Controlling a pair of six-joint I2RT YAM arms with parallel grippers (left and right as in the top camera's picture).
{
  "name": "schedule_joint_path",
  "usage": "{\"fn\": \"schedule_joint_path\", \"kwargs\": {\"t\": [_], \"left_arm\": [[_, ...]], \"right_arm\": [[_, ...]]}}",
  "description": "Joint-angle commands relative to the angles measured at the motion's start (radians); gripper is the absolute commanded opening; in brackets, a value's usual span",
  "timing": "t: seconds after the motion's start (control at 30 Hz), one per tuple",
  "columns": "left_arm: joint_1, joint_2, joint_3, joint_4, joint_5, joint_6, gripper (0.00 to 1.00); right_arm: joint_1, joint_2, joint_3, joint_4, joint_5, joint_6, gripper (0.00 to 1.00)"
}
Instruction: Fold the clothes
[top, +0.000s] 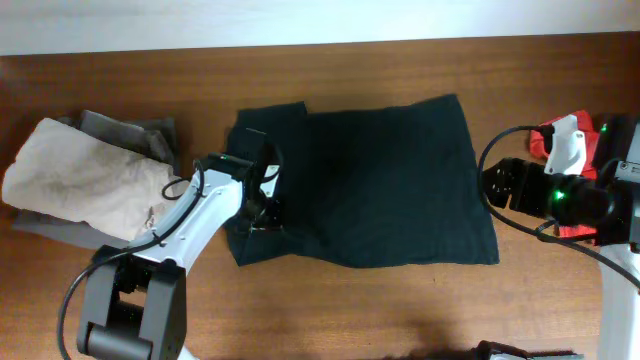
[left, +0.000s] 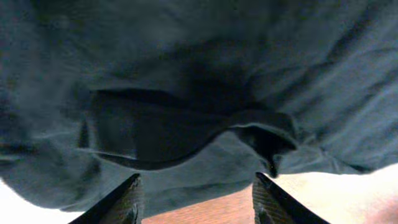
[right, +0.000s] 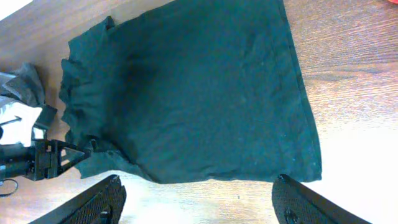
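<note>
Overhead, the left gripper is hanging over the 8 o'clock corner of the black T-shirt, jaws apart and gripping nothing, bunched fabric just past their tips. The T-shirt is lying spread at the middle of the table; at its 3 o'clock the right gripper is hanging off the cloth, jaws wide and empty.

A beige garment tops a grey garment; red garment opposite.

A reddish-brown wooden table meets a pale wall at the far edge.
</note>
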Motion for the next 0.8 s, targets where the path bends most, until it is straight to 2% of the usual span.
{"fn": "schedule_joint_path", "kwargs": {"t": [0.0,0.03,0.07,0.1,0.4,0.63,0.77], "left_arm": [[-0.003,-0.023,0.024,-0.002,-0.058,0.013,0.38],[-0.004,-0.023,0.024,-0.003,-0.053,0.014,0.21],[-0.006,-0.023,0.024,-0.006,-0.048,0.013,0.09],[-0.01,-0.023,0.023,-0.006,-0.05,0.013,0.02],[-0.04,-0.003,0.006,0.098,-0.054,0.039,0.0],[-0.036,0.125,0.004,0.187,-0.058,0.071,0.0],[-0.029,0.128,0.041,0.212,-0.067,0.089,0.0]], "right_arm": [[-0.005,-0.002,-0.005,0.0,0.023,-0.014,0.8],[-0.005,-0.001,-0.005,0.0,0.023,-0.014,0.8],[-0.005,-0.001,-0.005,0.0,0.023,-0.014,0.8],[-0.005,0.0,-0.005,0.0,0.023,-0.014,0.8],[-0.005,0.002,-0.005,0.004,0.023,-0.014,0.8],[-0.005,0.003,-0.005,0.004,0.023,-0.014,0.8],[-0.005,0.003,-0.005,0.004,0.023,-0.014,0.8]]}}
